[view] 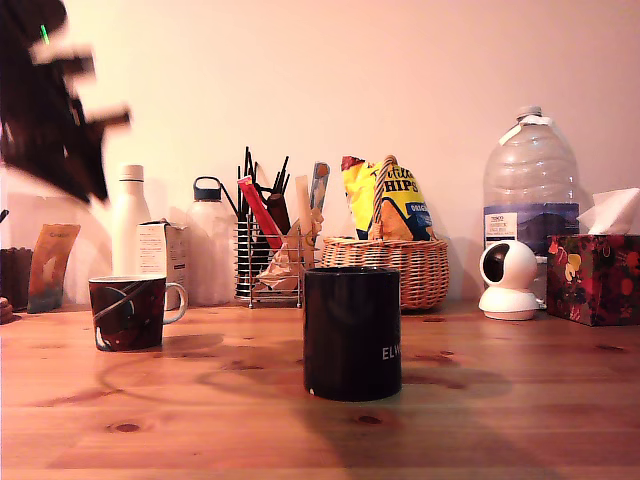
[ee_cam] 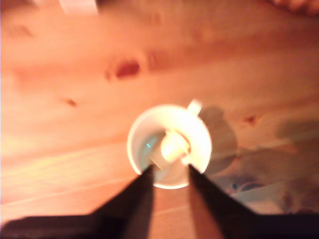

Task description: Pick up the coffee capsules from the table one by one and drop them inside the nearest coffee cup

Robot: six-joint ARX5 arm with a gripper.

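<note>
My gripper [ee_cam: 169,172] hangs high above the patterned mug [view: 130,312] at the exterior view's left, its fingers [ee_cam: 139,191] parted with bare wood showing between them. The cream capsule [ee_cam: 173,147] lies inside that mug's white interior — blurred in the wrist view. The black mug [view: 352,333] stands apart, mid-table [view: 500,400].

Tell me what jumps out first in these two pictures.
The black mug stands front and centre on the wooden table in the exterior view, with a patterned mug behind on that view's left. In the wrist view, the claw hangs above a white-lined mug with a cream capsule inside.
</note>
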